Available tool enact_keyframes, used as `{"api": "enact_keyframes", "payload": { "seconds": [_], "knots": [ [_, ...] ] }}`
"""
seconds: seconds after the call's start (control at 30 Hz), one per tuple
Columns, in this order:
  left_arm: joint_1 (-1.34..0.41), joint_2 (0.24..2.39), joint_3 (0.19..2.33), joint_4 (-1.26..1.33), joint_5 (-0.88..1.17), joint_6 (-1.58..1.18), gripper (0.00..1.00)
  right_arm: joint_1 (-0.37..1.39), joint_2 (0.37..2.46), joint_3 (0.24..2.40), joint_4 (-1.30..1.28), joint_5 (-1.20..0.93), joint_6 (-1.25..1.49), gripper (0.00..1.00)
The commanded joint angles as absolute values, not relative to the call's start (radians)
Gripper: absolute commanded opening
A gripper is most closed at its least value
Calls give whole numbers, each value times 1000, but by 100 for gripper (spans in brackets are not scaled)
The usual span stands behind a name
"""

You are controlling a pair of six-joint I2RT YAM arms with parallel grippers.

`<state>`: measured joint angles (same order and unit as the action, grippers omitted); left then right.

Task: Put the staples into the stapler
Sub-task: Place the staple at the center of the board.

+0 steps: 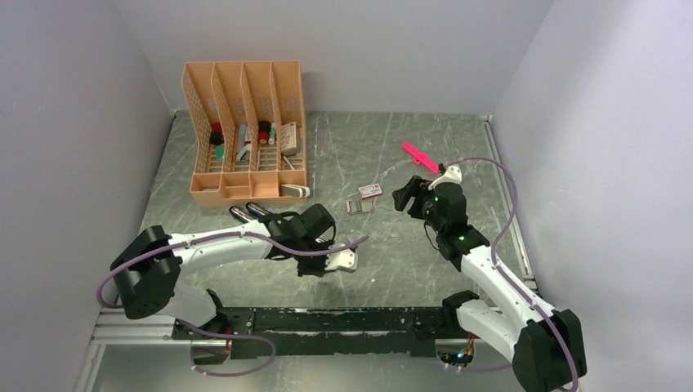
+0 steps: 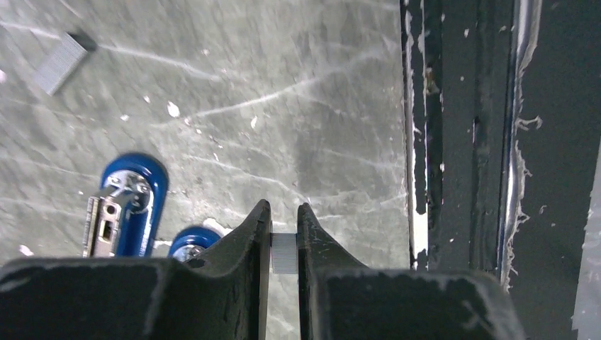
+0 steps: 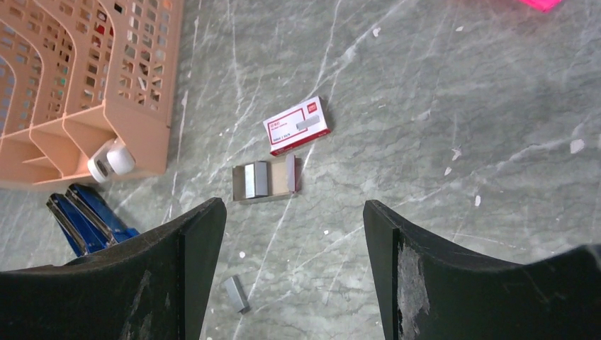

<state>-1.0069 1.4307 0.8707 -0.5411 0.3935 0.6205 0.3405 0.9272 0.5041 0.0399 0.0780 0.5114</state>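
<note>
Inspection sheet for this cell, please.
Surface: grey marbled table, scratched, white flecks.
Job's things: stapler open near rack; staples in left hand; more in tray beside box; loose strip on table.
Clutter: pink stick far right; rack holds oddments.
Hands: left hand shut on staples; right hand open, empty.
Cables: purple cables loop along both arms.
Surroundings: plain grey walls; black rail at near edge.

The jaws pinch a grey staple strip (image 2: pixel 284 253) near the blue stapler (image 2: pixel 138 198).
</note>
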Motion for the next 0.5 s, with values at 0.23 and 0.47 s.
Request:
{"api": "enact_keyframes", "payload": {
  "seconds": [0.23,0.47],
  "knots": [
    [-1013,1459,806,-546,358,641,12,335,966,495,77,7,491,75],
    [-1012,1533,803,-545,369,634,13,334,969,497,75,-7,487,75]
  ]
}}
